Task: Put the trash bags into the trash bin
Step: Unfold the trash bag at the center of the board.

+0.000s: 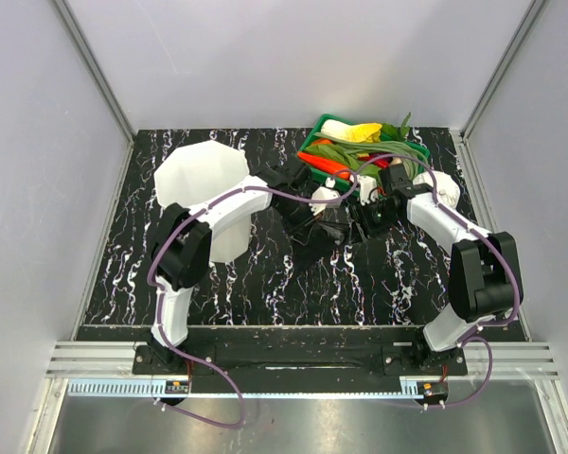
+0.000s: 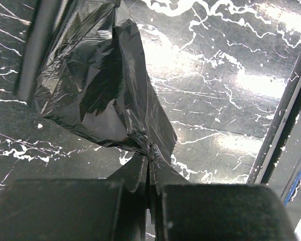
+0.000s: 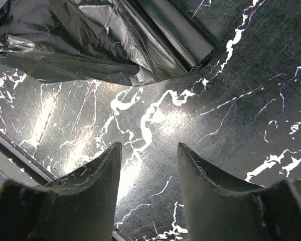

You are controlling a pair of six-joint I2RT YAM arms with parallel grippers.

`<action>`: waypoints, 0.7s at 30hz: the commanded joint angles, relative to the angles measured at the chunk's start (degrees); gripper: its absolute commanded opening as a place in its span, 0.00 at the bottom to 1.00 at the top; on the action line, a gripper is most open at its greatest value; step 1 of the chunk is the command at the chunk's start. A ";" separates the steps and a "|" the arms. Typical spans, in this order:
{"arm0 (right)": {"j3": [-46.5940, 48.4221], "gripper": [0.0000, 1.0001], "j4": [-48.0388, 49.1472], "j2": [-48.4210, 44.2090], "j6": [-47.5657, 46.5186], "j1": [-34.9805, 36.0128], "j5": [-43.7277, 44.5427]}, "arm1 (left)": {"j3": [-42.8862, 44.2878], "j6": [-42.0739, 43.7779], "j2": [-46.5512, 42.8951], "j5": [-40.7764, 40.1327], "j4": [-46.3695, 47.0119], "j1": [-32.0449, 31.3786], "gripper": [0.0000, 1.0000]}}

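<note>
A crinkled glossy black trash bag [image 2: 98,85] hangs in front of my left gripper [image 2: 150,158], which is shut on a pinched corner of the film just above the marbled black table. In the top view that gripper [image 1: 324,218] is at mid-table, to the right of the tall white trash bin [image 1: 204,184], and the bag [image 1: 308,244] is hard to make out against the dark tabletop. My right gripper [image 3: 149,148] stands open over bare table with nothing between its fingers. The bag's spread film [image 3: 85,40] and a rolled part [image 3: 175,30] lie just beyond it.
A green tray [image 1: 314,135] of vegetables stands at the back right, close behind both grippers. White walls enclose the table on three sides. A dark rail [image 2: 283,110] crosses the right side of the left wrist view.
</note>
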 commanded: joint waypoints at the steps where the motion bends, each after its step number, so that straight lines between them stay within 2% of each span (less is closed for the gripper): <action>1: 3.20 0.55 1.42 1.14 0.64 0.08 1.28 | 3.16 1.90 -1.48 -0.49 -4.42 -0.92 0.00; 12: 11.73 0.56 4.49 8.34 2.40 0.08 1.63 | -6.76 5.07 -12.02 -2.85 -8.91 -2.06 0.00; 21: 16.12 0.58 4.41 13.62 0.64 0.87 -3.38 | -9.41 7.53 -15.81 -8.83 -11.37 -2.15 0.00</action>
